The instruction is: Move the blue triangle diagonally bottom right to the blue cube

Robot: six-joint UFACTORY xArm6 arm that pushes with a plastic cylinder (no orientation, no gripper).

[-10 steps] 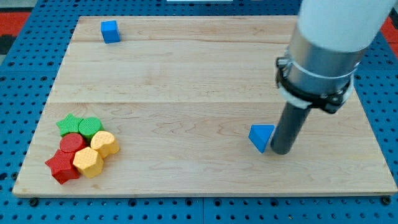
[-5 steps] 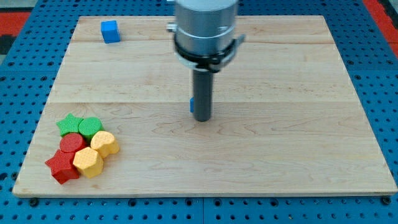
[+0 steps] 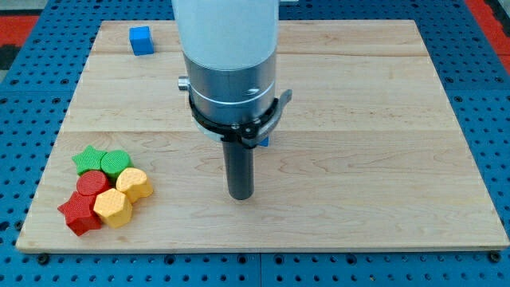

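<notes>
The blue cube (image 3: 141, 40) sits near the board's top left corner. The blue triangle (image 3: 263, 140) is almost wholly hidden behind my arm; only a small blue sliver shows at the arm collar's right edge, near the board's middle. My tip (image 3: 241, 194) rests on the board just below that sliver and slightly to its left, apart from it. The cube is far to the upper left of both.
A cluster sits at the board's bottom left: a green star (image 3: 88, 159), a green cylinder (image 3: 116, 163), a red cylinder (image 3: 93, 183), a red star (image 3: 78, 214), and two yellow blocks (image 3: 134, 184) (image 3: 112, 208). The wooden board (image 3: 382, 96) lies on a blue pegboard.
The triangle was pushed from the lower right to the board's middle. My tip, first right of it, then covering it, has now drawn back toward the view's bottom.
</notes>
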